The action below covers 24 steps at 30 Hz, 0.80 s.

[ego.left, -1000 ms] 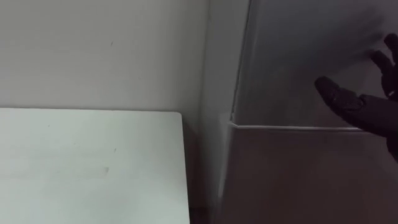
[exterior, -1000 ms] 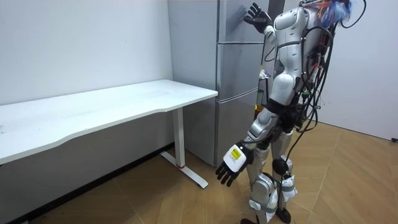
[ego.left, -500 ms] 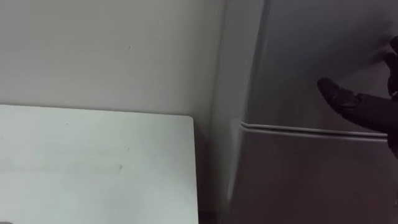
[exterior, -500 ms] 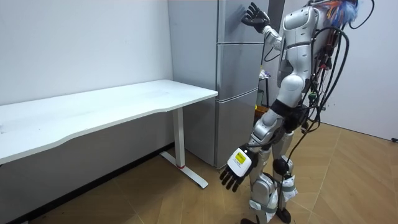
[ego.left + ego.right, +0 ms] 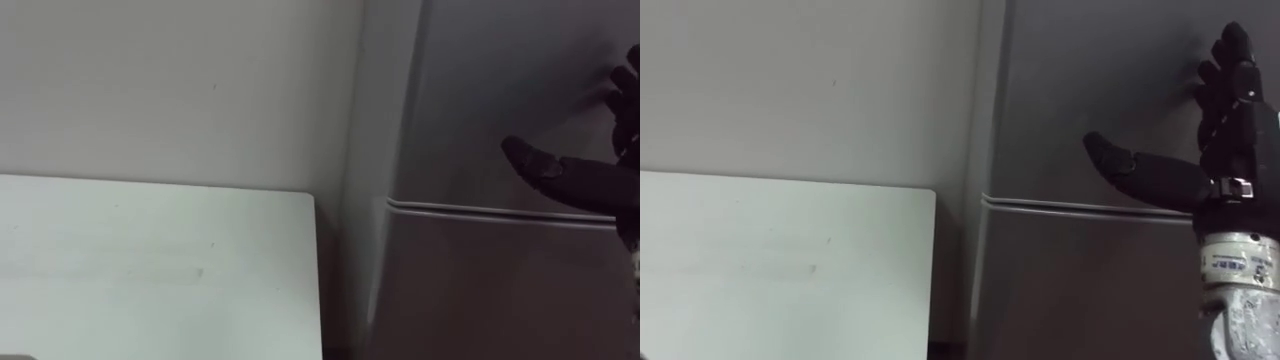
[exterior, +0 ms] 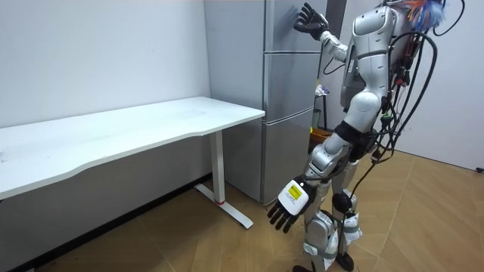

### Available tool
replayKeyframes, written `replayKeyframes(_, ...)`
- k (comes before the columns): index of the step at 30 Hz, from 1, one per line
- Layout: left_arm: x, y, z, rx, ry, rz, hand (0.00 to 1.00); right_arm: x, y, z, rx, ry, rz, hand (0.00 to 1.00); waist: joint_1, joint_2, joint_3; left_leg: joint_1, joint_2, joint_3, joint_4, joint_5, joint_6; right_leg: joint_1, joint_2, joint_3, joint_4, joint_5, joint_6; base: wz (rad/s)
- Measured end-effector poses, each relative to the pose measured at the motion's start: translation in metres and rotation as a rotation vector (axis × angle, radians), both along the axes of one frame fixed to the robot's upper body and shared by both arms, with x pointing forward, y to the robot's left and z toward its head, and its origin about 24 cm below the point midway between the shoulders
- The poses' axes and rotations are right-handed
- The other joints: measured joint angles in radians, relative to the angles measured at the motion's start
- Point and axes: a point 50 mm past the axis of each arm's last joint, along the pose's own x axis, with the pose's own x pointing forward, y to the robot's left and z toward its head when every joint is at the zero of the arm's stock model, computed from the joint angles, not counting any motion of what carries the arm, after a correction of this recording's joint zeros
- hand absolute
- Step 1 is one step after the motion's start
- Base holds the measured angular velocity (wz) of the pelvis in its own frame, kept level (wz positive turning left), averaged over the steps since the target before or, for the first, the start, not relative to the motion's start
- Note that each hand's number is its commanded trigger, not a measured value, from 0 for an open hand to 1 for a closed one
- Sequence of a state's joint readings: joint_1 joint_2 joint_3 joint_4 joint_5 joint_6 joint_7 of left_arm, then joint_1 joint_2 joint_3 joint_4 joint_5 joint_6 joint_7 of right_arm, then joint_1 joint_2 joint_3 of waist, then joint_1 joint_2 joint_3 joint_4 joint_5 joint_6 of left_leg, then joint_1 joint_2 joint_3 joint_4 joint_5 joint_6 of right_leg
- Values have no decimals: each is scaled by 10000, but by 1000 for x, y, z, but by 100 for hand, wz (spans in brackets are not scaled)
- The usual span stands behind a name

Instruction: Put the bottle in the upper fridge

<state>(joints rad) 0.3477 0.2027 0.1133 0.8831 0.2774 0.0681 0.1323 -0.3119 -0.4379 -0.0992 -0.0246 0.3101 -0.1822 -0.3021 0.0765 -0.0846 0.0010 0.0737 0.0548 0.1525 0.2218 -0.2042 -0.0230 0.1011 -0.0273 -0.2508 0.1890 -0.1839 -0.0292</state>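
Now the robot stands on the wooden floor (image 6: 189, 242) facing the tall grey fridge (image 6: 287, 113), just beside the end of the white surface (image 6: 151, 125). Its right hand (image 5: 1218, 150) is raised in front of the upper door (image 5: 1090, 70), just above the seam (image 5: 1080, 207) that parts it from the door below. The fingers are straight and spread with the thumb held out to the side, and I cannot tell whether they touch the metal. The upper door sits shut. The left hand (image 6: 291, 198) hangs low by the thigh, its fingers loose and apart. Where the bottle is I cannot tell.
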Motion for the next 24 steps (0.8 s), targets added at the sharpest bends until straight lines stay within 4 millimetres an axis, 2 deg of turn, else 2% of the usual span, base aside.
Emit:
replayKeyframes(5, 2, 0, 0, -53, -39, -37, 0, 1, -1, -1, 5, 99, -38, 0, -12, -91, -18, -18, 4, 11, 9, 1, -1, -21, 0, 6, -1, 8, -3, 0)
replayKeyframes(9, 2, 2, 1, -11, -48, -41, 0, 0, -1, -1, -86, 104, 39, 0, -202, -109, -32, -122, 6, 1, 68, 6, 11, -10, -10, -98, -22, 72, 11, 4)
replayKeyframes(14, 5, 5, 2, 73, -185, 93, 0, -10, -16, -12, -118, 505, -350, 0, -190, -107, -68, -107, 1, -5, 92, -27, 50, -27, -31, -102, -47, 75, 45, 2)
replayKeyframes(18, 1, 10, 4, 210, -204, 331, 0, -14, -36, -30, 479, 1316, -797, 0, -393, -122, -77, -105, -35, -76, 95, -25, 55, 7, -55, -133, -57, 66, 60, 6)
replayKeyframes(20, 0, 11, 4, 251, -222, 408, 0, -22, -52, -42, 1041, 1934, -1378, 0, -486, -137, -82, -168, -67, -141, 98, -20, 62, -39, -58, -121, -53, 55, 78, 6)
replayKeyframes(22, -1, 13, 5, 309, -294, 650, 0, -35, -71, -53, 1961, 2282, -2144, 0, -589, -148, -121, -268, -80, -137, 96, -20, 69, -154, -65, -125, -38, 52, 84, 0)
replayKeyframes(24, -2, 15, 6, 411, -331, 802, 0, -42, -82, -60, 2618, 2382, -2544, 0, -729, -106, -130, -270, -84, -134, 108, -16, 72, -159, -60, -124, -28, 59, 84, 0)
